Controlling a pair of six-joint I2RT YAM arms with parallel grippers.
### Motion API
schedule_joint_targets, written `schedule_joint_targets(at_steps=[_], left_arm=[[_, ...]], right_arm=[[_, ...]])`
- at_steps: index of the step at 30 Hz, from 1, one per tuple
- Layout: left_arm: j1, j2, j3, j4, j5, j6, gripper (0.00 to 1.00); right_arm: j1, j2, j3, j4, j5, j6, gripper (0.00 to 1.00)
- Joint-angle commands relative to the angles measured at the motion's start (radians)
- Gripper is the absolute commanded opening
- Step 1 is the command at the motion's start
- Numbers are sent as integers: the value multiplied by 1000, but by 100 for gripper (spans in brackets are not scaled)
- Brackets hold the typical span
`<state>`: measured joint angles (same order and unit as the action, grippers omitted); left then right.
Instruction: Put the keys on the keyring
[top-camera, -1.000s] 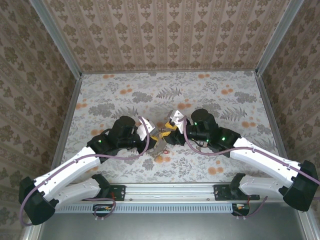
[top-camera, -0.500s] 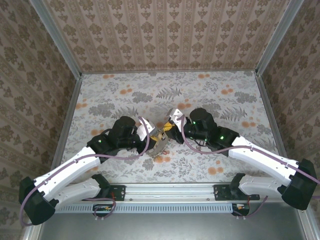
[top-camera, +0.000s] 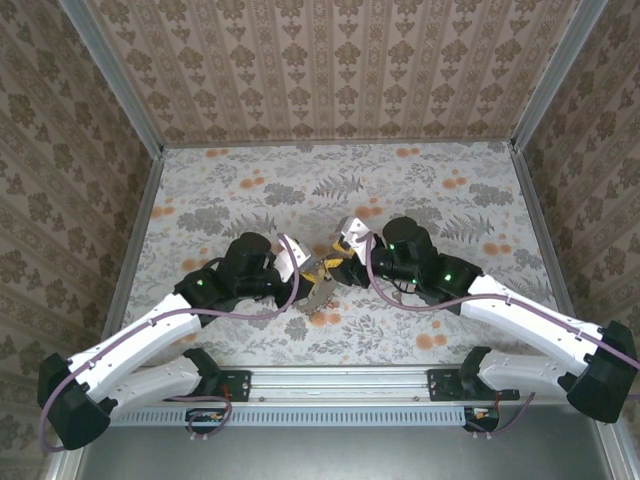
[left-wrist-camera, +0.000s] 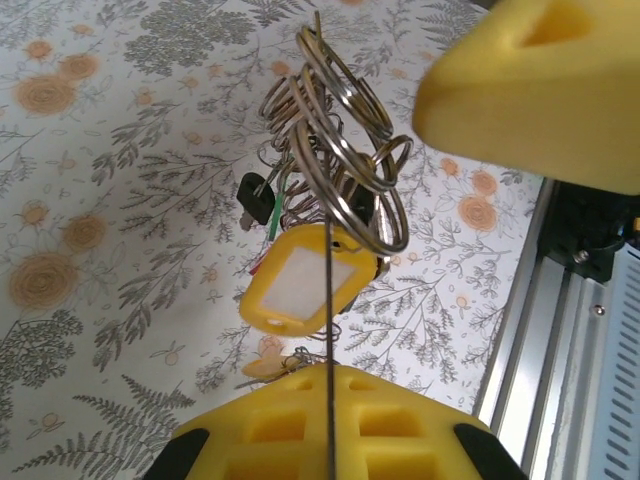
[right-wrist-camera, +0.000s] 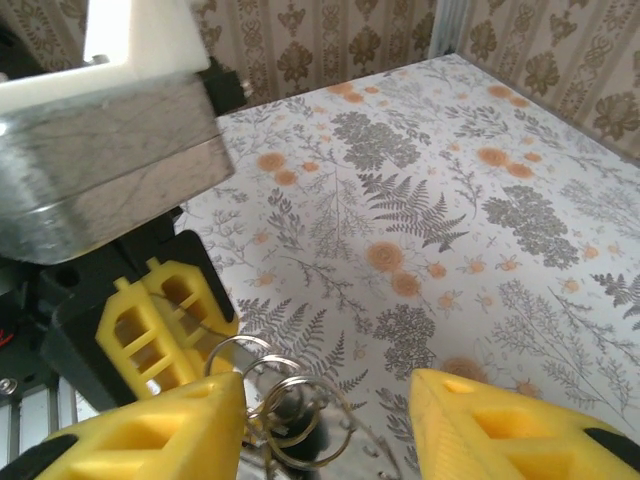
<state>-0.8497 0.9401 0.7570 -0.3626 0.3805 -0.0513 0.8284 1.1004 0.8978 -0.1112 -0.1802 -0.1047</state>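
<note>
Top external view: just left of centre the left end effector (top-camera: 300, 270) and, right of it, the right end effector (top-camera: 347, 257) are seen tip to tip over the floral desk (top-camera: 220, 190). The keyring (top-camera: 322, 278) is bunched between them, and whether either jaw is closed cannot be read at this size.

Left wrist view gives the finer detail. The fingers (left-wrist-camera: 260, 430) of the left end effector are pressed together, clenched on a thin wire of the keyring that runs up edge-on to a cluster of split rings (left-wrist-camera: 345, 160). A dark-headed key (left-wrist-camera: 257, 195) is hung from the cluster at left, and a yellow tag (left-wrist-camera: 300, 285) is hung just below it. One finger of the right end effector is seen at upper right, near the rings.

Right wrist view: the right end effector is shown released, its yellow fingers spread apart. The rings are seen between them, closer to the left-hand finger.
</note>
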Motion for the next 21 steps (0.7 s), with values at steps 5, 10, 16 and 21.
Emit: schedule_joint_targets(at_steps=[5, 10, 16, 21], left_arm=[[-5, -20, 16, 38, 41, 12, 0], [-5, -26, 15, 35, 36, 12, 0], [-4, -24, 16, 36, 35, 13, 0], [-5, -27, 15, 36, 34, 12, 0]], right_arm=[[23, 19, 32, -28, 104, -20, 49], [53, 52, 50, -55, 139, -49, 50], [73, 50, 47, -84, 187, -72, 51], [76, 43, 38, -97, 243, -83, 48]])
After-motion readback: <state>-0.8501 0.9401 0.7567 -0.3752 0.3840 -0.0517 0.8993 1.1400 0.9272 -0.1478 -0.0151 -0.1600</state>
